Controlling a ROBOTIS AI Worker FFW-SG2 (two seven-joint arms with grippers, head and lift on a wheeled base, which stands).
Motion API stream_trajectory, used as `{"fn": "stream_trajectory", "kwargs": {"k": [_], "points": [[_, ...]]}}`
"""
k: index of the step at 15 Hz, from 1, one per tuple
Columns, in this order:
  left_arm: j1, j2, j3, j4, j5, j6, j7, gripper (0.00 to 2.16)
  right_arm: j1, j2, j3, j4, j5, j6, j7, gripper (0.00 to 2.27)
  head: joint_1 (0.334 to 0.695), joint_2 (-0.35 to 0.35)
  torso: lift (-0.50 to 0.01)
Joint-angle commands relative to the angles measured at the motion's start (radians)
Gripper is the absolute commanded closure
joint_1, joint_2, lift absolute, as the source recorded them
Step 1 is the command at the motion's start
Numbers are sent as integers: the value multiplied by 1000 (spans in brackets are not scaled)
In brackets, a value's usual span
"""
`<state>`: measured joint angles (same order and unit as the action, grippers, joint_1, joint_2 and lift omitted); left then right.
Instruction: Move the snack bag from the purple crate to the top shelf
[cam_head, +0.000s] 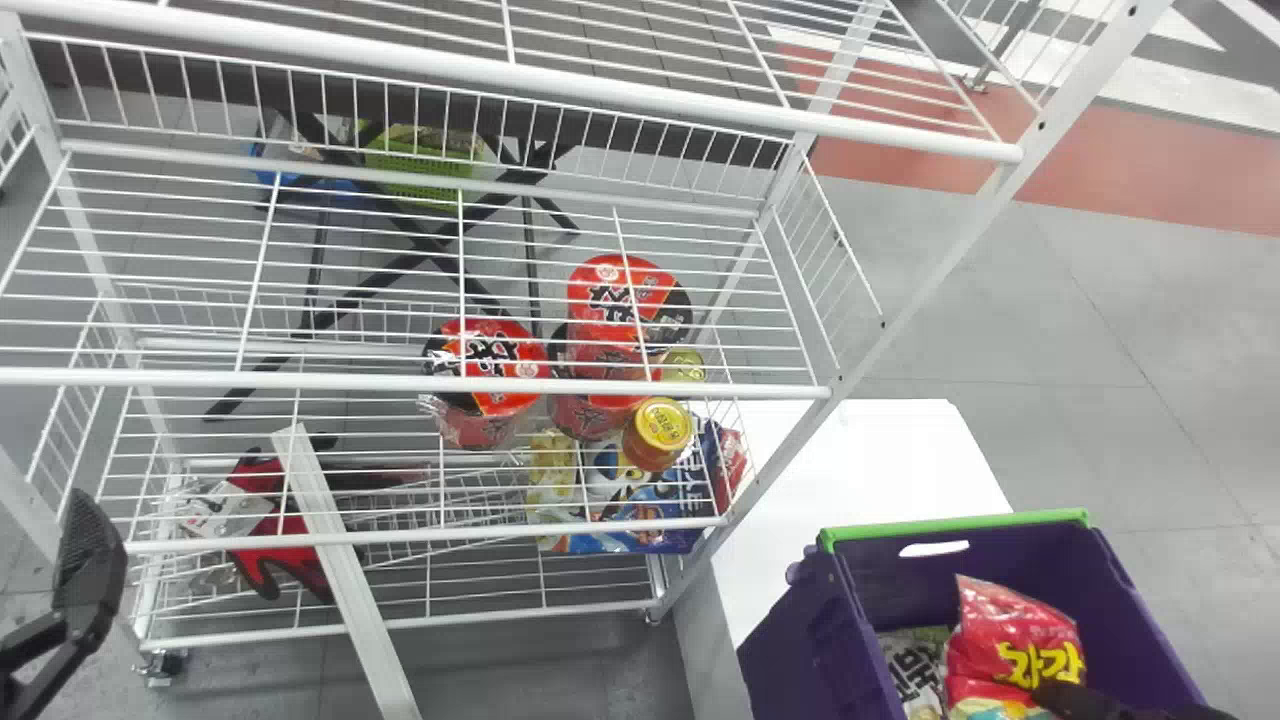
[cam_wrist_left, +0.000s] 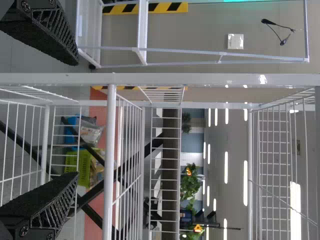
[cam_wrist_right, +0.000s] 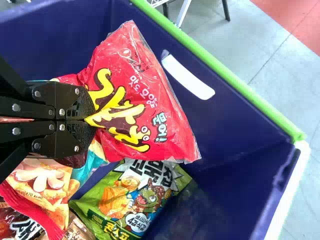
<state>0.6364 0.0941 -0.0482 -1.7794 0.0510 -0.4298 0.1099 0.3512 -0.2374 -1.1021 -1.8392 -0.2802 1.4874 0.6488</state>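
Observation:
The red snack bag (cam_head: 1010, 640) stands up inside the purple crate (cam_head: 800, 650), at the lower right of the head view. My right gripper (cam_head: 1050, 692) reaches in over it. In the right wrist view, the right gripper (cam_wrist_right: 94, 120) has its fingers together, pinching a fold of the red bag (cam_wrist_right: 145, 95), whose far end spreads toward the crate wall (cam_wrist_right: 225, 135). My left gripper (cam_head: 88, 570) is at the left edge, beside the rack; in its wrist view the left gripper (cam_wrist_left: 75, 122) is open, fingers wide apart. The top shelf (cam_head: 500, 75) crosses the head view's upper part.
A green snack bag (cam_wrist_right: 135, 200) and other packets lie in the crate below the red one. Red noodle packs (cam_head: 490, 370) and a yellow-lidded jar (cam_head: 662, 425) stand on a lower wire shelf. A slanted white rack post (cam_head: 930, 250) rises between the crate and the shelves.

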Motion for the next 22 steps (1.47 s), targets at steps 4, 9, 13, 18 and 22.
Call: {"fn": "stream_trajectory", "kwargs": {"k": [4,9,13,18,22], "points": [[0,-1,-2,0,-3,3,1,-2,0,0,-5,0,-2,-3,-1,2260,695,-350,-331],[-1,1,-2,2,-3,6,-1,-2,2,0,-5,0,-2,0,-1,2260,695,-350,-311],[-4,1,-2,3,-3,6,-1,-2,3,0,-7,0,-8,0,-1,2260,695,-350,-295],[-4,1,-2,3,-3,6,-1,-2,3,0,-7,2,-13,-3,-1,2260,695,-350,-275],[-6,1,-2,8,-3,6,-1,-2,3,0,-7,6,-13,-6,-1,2260,695,-350,-259]]}}
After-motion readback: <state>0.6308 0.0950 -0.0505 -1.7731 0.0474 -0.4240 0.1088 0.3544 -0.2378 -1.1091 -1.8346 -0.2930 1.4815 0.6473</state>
